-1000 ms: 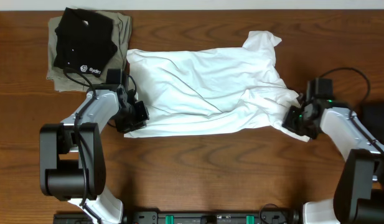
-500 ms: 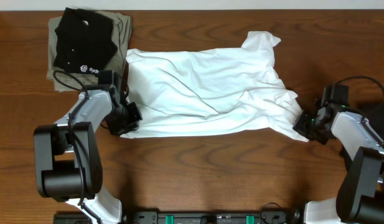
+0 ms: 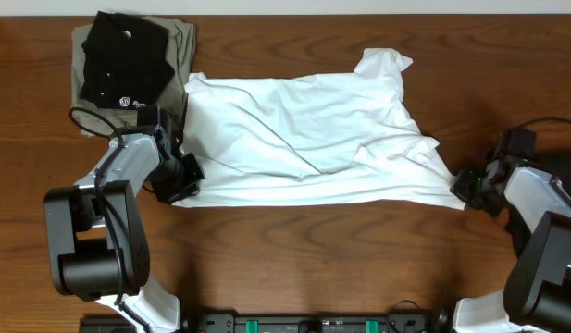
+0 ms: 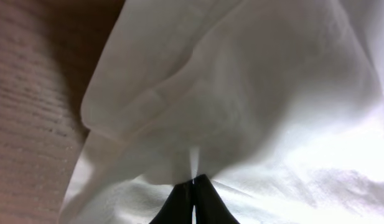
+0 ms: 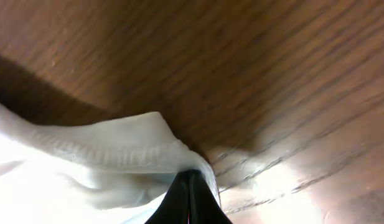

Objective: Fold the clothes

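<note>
Both grippers have drawn outward since a second ago, the left gripper (image 3: 182, 177) toward the table's left side and the right gripper (image 3: 465, 184) toward its right, and the shirt (image 3: 304, 139) between them now lies wider and flatter, its near hem pulled into an almost straight line. Each gripper is pinched tight on a near corner of the shirt: the left wrist view shows the fingertips together with white cloth bunched between them, and the right wrist view shows the same on a stitched hem corner just above the bare table (image 3: 294, 268). The shirt sits mid-table with its long axis running left to right, so it stretches inward from each gripper toward the other, with the rest of the cloth on the far side of the held hem. Neither arm is nearer; each has its own end. The fold probably turns on that line, since both corners would have to travel together to keep the hem level.
</note>
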You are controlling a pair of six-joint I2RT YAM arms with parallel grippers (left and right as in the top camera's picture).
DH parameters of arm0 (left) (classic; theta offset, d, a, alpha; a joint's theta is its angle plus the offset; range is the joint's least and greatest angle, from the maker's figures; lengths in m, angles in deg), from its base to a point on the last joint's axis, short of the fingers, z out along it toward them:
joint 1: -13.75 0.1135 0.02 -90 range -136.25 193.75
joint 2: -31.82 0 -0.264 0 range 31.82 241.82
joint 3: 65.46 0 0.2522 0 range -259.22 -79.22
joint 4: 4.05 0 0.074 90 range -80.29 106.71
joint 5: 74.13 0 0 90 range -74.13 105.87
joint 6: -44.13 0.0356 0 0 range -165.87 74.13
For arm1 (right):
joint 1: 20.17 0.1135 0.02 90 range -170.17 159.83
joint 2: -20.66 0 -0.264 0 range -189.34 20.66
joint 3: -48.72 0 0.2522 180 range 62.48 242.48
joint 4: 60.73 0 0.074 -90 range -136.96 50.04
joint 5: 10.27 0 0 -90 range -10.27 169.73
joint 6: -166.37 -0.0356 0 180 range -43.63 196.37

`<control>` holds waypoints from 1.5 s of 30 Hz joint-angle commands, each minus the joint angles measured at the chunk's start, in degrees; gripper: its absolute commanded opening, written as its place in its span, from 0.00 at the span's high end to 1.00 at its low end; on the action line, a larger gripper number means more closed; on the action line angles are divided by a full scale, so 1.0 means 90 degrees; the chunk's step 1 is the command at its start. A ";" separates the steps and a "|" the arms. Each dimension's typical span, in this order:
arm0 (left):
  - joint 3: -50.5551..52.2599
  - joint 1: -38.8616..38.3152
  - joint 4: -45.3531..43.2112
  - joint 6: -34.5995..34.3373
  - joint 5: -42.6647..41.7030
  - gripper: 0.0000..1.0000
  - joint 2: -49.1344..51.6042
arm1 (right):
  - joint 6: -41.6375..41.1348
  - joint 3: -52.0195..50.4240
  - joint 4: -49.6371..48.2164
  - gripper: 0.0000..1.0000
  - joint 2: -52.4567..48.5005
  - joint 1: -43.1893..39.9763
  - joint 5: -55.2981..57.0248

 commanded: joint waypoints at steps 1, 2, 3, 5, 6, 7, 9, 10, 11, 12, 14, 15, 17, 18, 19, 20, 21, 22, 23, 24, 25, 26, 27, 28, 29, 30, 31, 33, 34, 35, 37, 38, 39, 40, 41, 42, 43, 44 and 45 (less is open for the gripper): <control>0.0053 0.0087 0.0153 -0.0029 0.0478 0.94 0.0204 | 0.0117 0.0041 0.0019 0.98 -0.0255 -0.0308 0.0580; 0.0053 0.0087 0.0168 -0.0029 0.0478 0.94 0.0204 | 0.0112 0.0092 0.0053 0.98 -0.0255 -0.0372 0.0658; 0.0053 0.0087 0.0187 -0.0029 0.0478 0.94 0.0204 | 0.0092 0.0143 0.0092 0.98 -0.0255 -0.0427 0.0714; 0.0053 0.0087 0.0211 -0.0029 0.0478 0.94 0.0202 | 0.0095 0.0253 0.0182 0.99 -0.0255 -0.0527 0.0738; 0.0053 0.0087 0.0216 -0.0029 0.0478 0.94 0.0202 | 0.0095 0.0321 0.0248 0.99 -0.0255 -0.0578 0.0736; 0.0053 0.0087 0.0223 -0.0029 0.0478 0.94 0.0202 | 0.0097 0.0379 0.0316 0.98 -0.0255 -0.0617 0.0731; 0.0053 0.0087 0.0245 -0.0029 0.0478 0.94 0.0202 | 0.0107 0.0500 0.0427 0.99 -0.0255 -0.0661 0.0738; 0.0053 0.0087 0.0262 -0.0029 0.0478 0.94 0.0202 | 0.0121 0.0549 0.0461 0.98 -0.0255 -0.0673 0.0736; 0.0053 0.0087 0.0284 -0.0029 0.0478 0.94 0.0202 | 0.0121 0.0602 0.0510 0.99 -0.0255 -0.0673 0.0736; 0.0053 0.0087 0.0308 -0.0029 0.0478 0.94 0.0199 | 0.0119 0.0651 0.0559 0.98 -0.0255 -0.0670 0.0733; 0.0051 0.0087 0.0362 -0.0027 0.0476 0.94 0.0192 | 0.0119 0.0755 0.0619 0.99 -0.0255 -0.0670 0.0627; 0.0051 0.0087 0.0393 -0.0027 0.0476 0.94 0.0168 | 0.0119 0.0799 0.0641 0.99 -0.0250 -0.0670 0.0556; 0.0051 0.0085 0.0432 -0.0027 0.0476 0.94 0.0073 | 0.0119 0.0903 0.0697 0.99 -0.0250 -0.0670 0.0376; 0.0051 0.0085 0.0459 -0.0027 0.0476 0.94 -0.0024 | 0.0119 0.0986 0.0782 0.99 -0.0248 -0.0670 0.0272; 0.0051 0.0085 0.0491 -0.0027 0.0476 0.94 -0.0134 | 0.0117 0.1088 0.0889 0.99 -0.0248 -0.0668 0.0180; 0.0051 0.0085 0.0527 -0.0027 0.0476 0.94 -0.0267 | 0.0119 0.1190 0.0993 0.99 -0.0248 -0.0665 0.0097; 0.0051 0.0085 0.0566 -0.0027 0.0478 0.94 -0.0437 | 0.0119 0.1319 0.1127 0.99 -0.0248 -0.0663 0.0002; 0.0051 0.0085 0.0600 -0.0027 0.0476 0.94 -0.0636 | 0.0119 0.1435 0.1243 0.99 -0.0248 -0.0663 -0.0070; 0.0051 0.0085 0.0636 -0.0027 0.0478 0.94 -0.0814 | 0.0124 0.1583 0.1387 0.99 -0.0248 -0.0658 -0.0177; 0.0051 0.0085 0.0663 -0.0029 0.0478 0.94 -0.1020 | 0.0182 0.1736 0.1528 0.99 -0.0248 -0.0651 -0.0318; 0.0051 0.0085 0.0665 -0.0029 0.0476 0.94 -0.1192 | 0.0287 0.1865 0.1630 0.99 -0.0248 -0.0646 -0.0512; 0.0051 0.0085 0.0663 -0.0032 0.0476 0.91 -0.1360 | 0.0447 0.1989 0.1700 0.98 -0.0248 -0.0634 -0.0792; 0.0051 0.0085 0.0656 -0.0029 0.0476 0.84 -0.1501 | 0.0692 0.2115 0.1758 0.94 -0.0248 -0.0610 -0.1200; 0.0051 0.0085 0.0639 -0.0029 0.0478 0.76 -0.1634 | 0.0918 0.2237 0.1800 0.87 -0.0248 -0.0578 -0.1622; 0.0051 0.0085 0.0619 -0.0029 0.0478 0.71 -0.1727 | 0.1078 0.2331 0.1814 0.78 -0.0248 -0.0544 -0.1987; 0.0051 0.0085 0.0580 -0.0029 0.0478 0.69 -0.1792 | 0.1222 0.2416 0.1804 0.66 -0.0248 -0.0493 -0.2365; 0.0051 0.0085 0.0544 -0.0029 0.0478 0.66 -0.1817 | 0.1307 0.2487 0.1773 0.54 -0.0248 -0.0440 -0.2647; 0.0053 0.0085 0.0486 -0.0032 0.0478 0.56 -0.1821 | 0.1338 0.2596 0.1671 0.43 -0.0250 -0.0296 -0.2861; 0.0053 0.0085 0.0466 -0.0032 0.0476 0.48 -0.1817 | 0.1338 0.2657 0.1630 0.41 -0.0250 -0.0189 -0.2861; 0.0053 0.0085 0.0442 -0.0032 0.0476 0.43 -0.1817 | 0.1338 0.2708 0.1610 0.37 -0.0250 -0.0080 -0.2858; 0.0053 0.0085 0.0393 -0.0032 0.0476 0.30 -0.1817 | 0.1355 0.2810 0.1549 0.34 -0.0253 0.0180 -0.2849; 0.0053 0.0085 0.0367 -0.0032 0.0476 0.25 -0.1817 | 0.1389 0.2868 0.1498 0.32 -0.0253 0.0330 -0.2817; 0.0053 0.0085 0.0342 -0.0032 0.0478 0.21 -0.1817 | 0.1384 0.2926 0.1455 0.31 -0.0265 0.0459 -0.2676; 0.0053 0.0085 0.0323 -0.0032 0.0476 0.20 -0.1817 | 0.1382 0.3014 0.1418 0.31 -0.0294 0.0590 -0.2463; 0.0053 0.0085 0.0311 -0.0029 0.0478 0.19 -0.1817 | 0.1324 0.3147 0.1411 0.32 -0.0362 0.0721 -0.2183; 0.0053 0.0085 0.0304 -0.0032 0.0476 0.19 -0.1817 | 0.1282 0.3317 0.1423 0.32 -0.0469 0.0818 -0.1960; 0.0053 0.0085 0.0304 -0.0032 0.0476 0.19 -0.1817 | 0.1285 0.3490 0.1455 0.32 -0.0593 0.0879 -0.1860; 0.0053 0.0085 0.0306 -0.0032 0.0478 0.19 -0.1817 | 0.1287 0.3718 0.1511 0.32 -0.0770 0.0916 -0.1851; 0.0053 0.0085 0.0304 -0.0029 0.0476 0.18 -0.1817 | 0.1287 0.3925 0.1576 0.32 -0.0947 0.0928 -0.1855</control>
